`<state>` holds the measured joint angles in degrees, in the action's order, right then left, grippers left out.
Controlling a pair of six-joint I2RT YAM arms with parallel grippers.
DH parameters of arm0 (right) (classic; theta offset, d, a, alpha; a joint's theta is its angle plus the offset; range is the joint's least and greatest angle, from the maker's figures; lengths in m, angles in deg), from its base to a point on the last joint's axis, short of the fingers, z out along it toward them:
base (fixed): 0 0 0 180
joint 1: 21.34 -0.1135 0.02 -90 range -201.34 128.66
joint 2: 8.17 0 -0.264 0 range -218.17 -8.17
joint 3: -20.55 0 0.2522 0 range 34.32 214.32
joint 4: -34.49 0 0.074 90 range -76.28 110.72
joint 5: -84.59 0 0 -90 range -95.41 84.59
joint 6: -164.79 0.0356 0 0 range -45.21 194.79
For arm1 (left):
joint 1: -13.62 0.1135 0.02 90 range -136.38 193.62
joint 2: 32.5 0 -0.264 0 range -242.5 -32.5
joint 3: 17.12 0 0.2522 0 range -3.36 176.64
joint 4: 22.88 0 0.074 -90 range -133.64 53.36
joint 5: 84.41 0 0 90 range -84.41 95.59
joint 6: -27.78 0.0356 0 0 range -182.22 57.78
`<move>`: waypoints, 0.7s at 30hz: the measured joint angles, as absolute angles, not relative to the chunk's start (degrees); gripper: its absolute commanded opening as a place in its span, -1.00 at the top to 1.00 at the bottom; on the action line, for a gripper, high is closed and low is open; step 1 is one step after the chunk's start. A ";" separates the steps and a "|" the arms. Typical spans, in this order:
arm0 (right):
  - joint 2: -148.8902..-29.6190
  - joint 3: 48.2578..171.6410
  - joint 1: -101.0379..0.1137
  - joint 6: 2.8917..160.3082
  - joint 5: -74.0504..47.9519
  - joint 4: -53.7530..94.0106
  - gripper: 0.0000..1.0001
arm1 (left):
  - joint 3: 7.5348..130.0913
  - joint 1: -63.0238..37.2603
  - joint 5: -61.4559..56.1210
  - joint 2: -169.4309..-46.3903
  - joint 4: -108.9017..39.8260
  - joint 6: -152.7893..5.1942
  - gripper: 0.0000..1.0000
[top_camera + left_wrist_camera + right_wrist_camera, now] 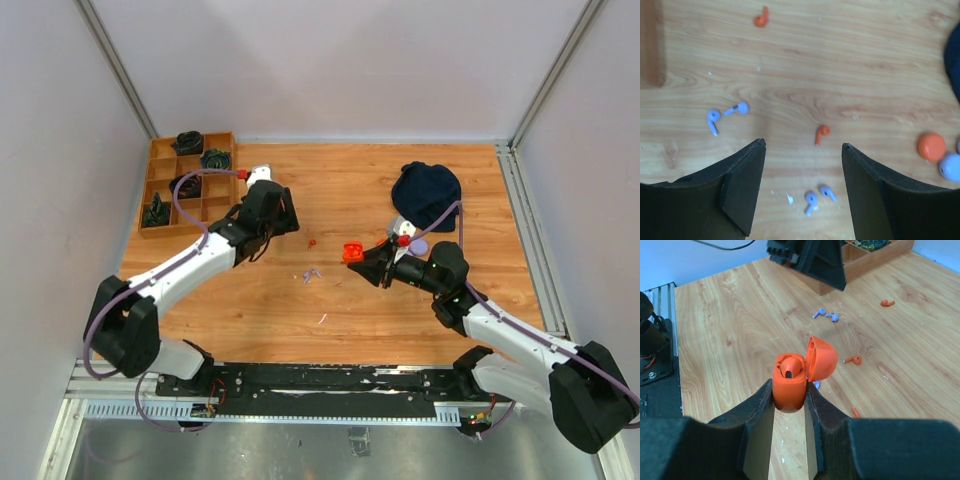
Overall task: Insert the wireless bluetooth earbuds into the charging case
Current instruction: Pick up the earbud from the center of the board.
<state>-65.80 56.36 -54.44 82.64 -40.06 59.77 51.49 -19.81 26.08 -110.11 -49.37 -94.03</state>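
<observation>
Orange-red charging case, lid up, base half-hidden in tight right fingers; left fingers apart.

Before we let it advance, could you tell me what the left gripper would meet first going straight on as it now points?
Most likely the orange earbud, lying just beyond the open fingers of the left gripper; depth is unclear, so the table may come first.

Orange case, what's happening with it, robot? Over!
Right fingers clamped on orange case, lid open. Left fingers open, loose orange earbud just ahead between them. Nothing blocking it.
</observation>
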 measured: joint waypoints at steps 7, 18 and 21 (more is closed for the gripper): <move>-65.17 55.57 -54.44 81.90 -39.54 59.23 0.90 | 61.26 -12.95 24.29 -123.68 -47.45 -91.78 -0.35; -64.95 54.85 -54.44 81.68 -38.62 58.94 0.90 | 84.15 -5.74 20.80 -150.17 -47.87 -88.09 -0.22; -64.97 54.81 -54.44 81.66 -38.45 58.96 0.89 | 88.85 -4.53 20.05 -155.18 -49.31 -86.77 -0.13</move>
